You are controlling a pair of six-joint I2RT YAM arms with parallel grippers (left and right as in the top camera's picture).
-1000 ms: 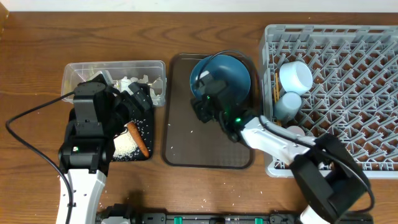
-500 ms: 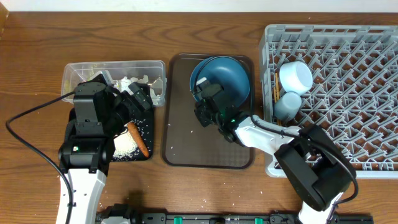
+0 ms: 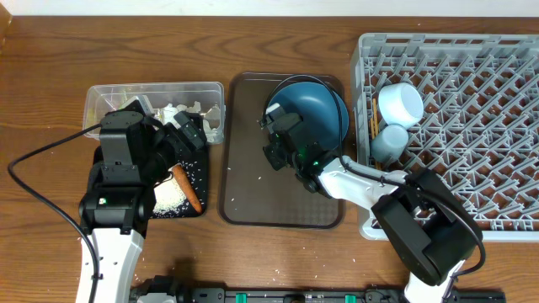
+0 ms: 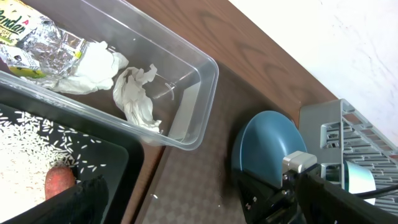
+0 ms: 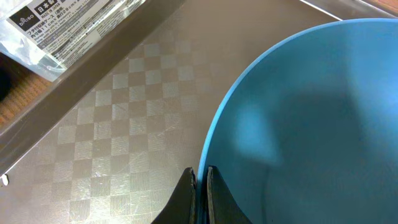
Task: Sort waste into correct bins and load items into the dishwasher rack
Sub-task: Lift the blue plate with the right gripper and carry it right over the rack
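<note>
My right gripper (image 5: 200,180) is shut on the near rim of the dark-blue plate (image 5: 298,118), one finger inside the rim and one outside. Overhead, the plate (image 3: 312,105) sits tilted at the back of the brown serving tray (image 3: 253,198). My left gripper (image 3: 181,139) hangs open and empty over the black tray (image 3: 198,210), which holds the orange carrot (image 3: 187,189) and loose rice (image 3: 171,198). The clear tub (image 4: 199,93) contains crumpled tissue (image 4: 137,99) and a silvery packet (image 4: 43,50). The grey dishwasher rack (image 3: 472,126) holds a white cup (image 3: 400,105) and a light-blue cup (image 3: 387,143).
The rack fills the right side of the table, its left wall close to the plate. A few rice grains lie on the brown tray. A black cable (image 3: 34,160) loops over the wood at the left. The right arm (image 3: 362,185) crosses the tray's front right corner.
My right gripper has closed onto the plate's rim. The plate has tipped and shifted slightly toward the rack. The left arm has stayed still.
</note>
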